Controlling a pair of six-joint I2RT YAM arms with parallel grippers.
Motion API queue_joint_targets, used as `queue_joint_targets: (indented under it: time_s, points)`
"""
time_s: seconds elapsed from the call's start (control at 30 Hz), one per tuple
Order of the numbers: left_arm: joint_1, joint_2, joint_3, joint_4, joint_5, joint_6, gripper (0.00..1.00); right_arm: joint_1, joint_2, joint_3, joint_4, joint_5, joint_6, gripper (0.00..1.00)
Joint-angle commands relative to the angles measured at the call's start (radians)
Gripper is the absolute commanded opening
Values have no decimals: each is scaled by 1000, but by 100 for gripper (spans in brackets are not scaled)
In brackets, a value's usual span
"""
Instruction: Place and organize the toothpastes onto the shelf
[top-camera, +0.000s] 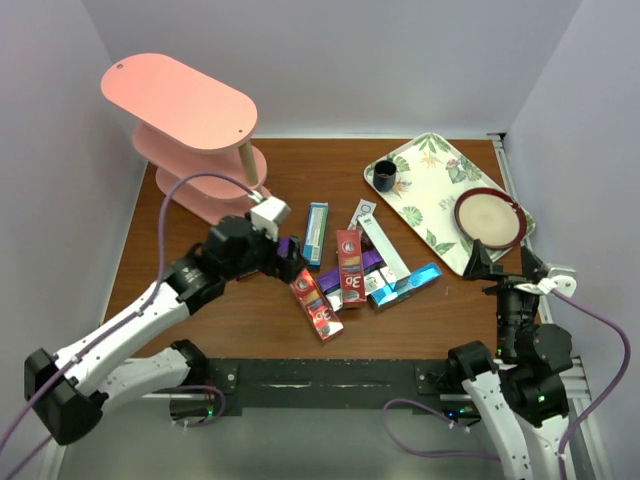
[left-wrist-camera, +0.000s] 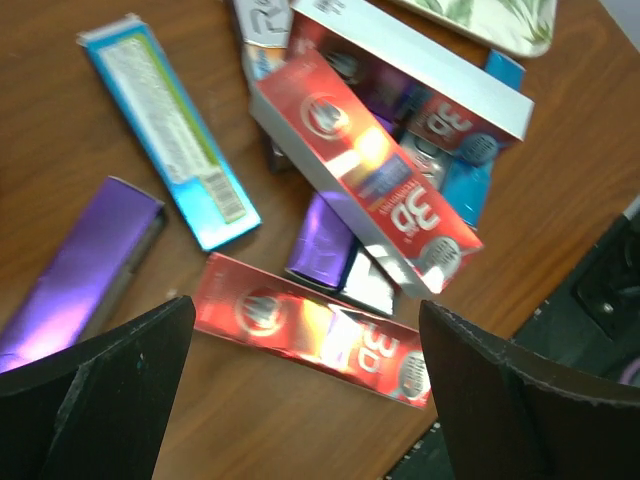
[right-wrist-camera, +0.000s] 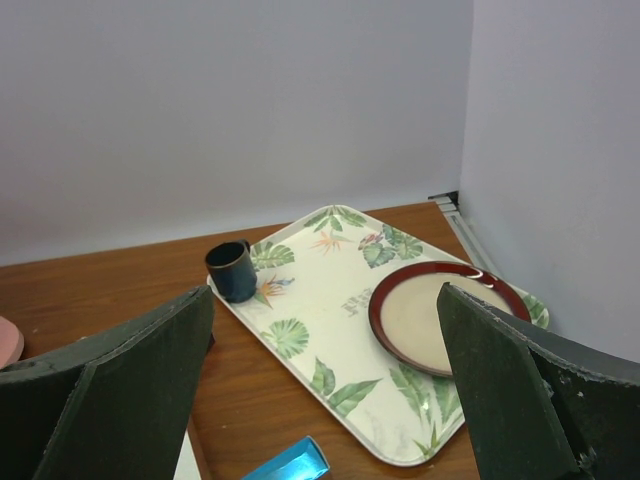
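Here, you are holding the left gripper (left-wrist-camera: 305, 305) well above the toothpastes (top-camera: 355, 268), its jaws standing wide apart and gripping nothing. The right gripper (right-wrist-camera: 325, 295) is likewise gaping empty, facing the tray (right-wrist-camera: 300, 345) and taking no part. All the cartons are lying on the table (top-camera: 200, 300), heaped between the shelf (top-camera: 180, 100) and the tray; none is sitting on the shelf yet, so the step in hand is probably the first pick. The red carton (left-wrist-camera: 310, 340) is lying flat below and beyond the fingertips, clear of the heap, with its long axis running from finger to finger. You are best turning the wrist so the jaws are spanning its narrow width, then descending near its middle. The purple carton (left-wrist-camera: 80, 270) is lying below one finger (left-wrist-camera: 110, 390), so be keeping that finger from nudging it.
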Motion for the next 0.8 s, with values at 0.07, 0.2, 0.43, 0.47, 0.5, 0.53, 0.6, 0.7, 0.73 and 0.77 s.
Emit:
queue_joint_targets:
  time_s: [0.07, 0.2, 0.43, 0.47, 0.5, 0.53, 0.6, 0.7, 0.73, 0.77]
  points:
    - [-272, 82, 68, 46, -380, -243, 100, 0, -9, 10, 7, -5, -1, 99]
    - [-461, 186, 103, 79, -575, -357, 100, -1, -6, 10, 9, -2, -4, 99]
    - [-655, 480, 280, -109, -931, -694, 100, -1, -4, 6, 9, -7, -7, 99]
    - [-687, 549, 328, -146, -959, -725, 100, 0, -4, 6, 10, -10, -7, 99]
    - [-698, 583, 353, -213, -980, -751, 100, -1, -1, 6, 10, -10, -7, 99]
    - [-705, 617, 376, -238, -1011, -784, 100, -1, -1, 6, 9, -10, -7, 99]
    - [-721, 701, 430, -275, -1008, -803, 100, -1, 1, 4, 12, -13, -9, 99]
    - [-739, 771, 462, -287, -1022, -805, 100, -1, -2, 4, 12, -11, -9, 99]
    - [-741, 781, 465, -289, -1023, -808, 100, -1, -2, 6, 9, -10, -10, 99]
    - [-741, 798, 468, -292, -1028, -811, 100, -1, -4, 4, 10, -11, -10, 99]
